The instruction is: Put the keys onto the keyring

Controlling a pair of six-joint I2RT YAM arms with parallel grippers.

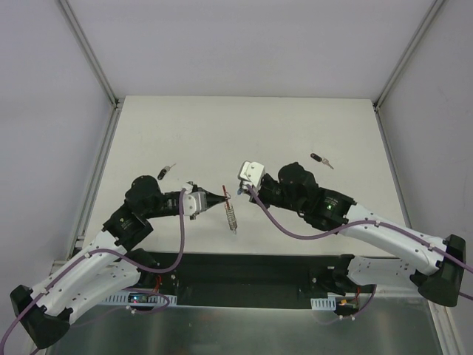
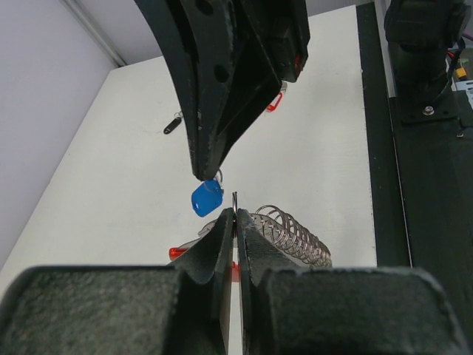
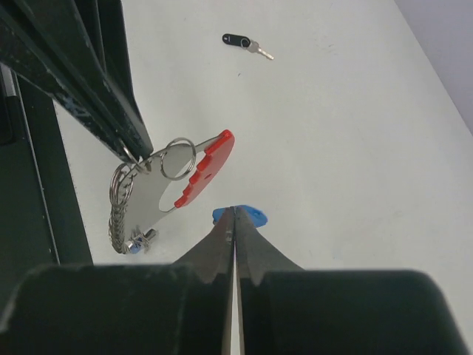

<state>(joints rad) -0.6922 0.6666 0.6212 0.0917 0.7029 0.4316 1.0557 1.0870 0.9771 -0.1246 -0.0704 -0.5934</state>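
1. Left gripper [image 2: 234, 220]: jaws pinched together on the thin wire at the top of the keyring [image 3: 211, 164], holding it up off the table [image 3: 355, 148] at mid-table, between the two arms.
2. Right gripper [image 3: 235, 216]: jaws closed tight on the blue key [image 2: 207, 198]. The broad face of the head shows; the blade is hidden.
3. Keyring: a curved red plastic band with a notched edge, a thin silver split ring [image 3: 178, 157], and a dangling spring [image 3: 118, 211] of shiny, loosely stacked coils.
4. Blue key: smooth, glossy plastic head, just beside the ring; I cannot tell if they touch.
5. Step in hand, as I judge it: threading the key onto the ring. The key's hole should meet the ring's wire edge-on. The left arm should stay steady while the right eases in slowly, because thin wire may swivel in a pinch.
6. Black key [image 3: 242, 43]: matte head, silver blade, flat on the table, well apart.
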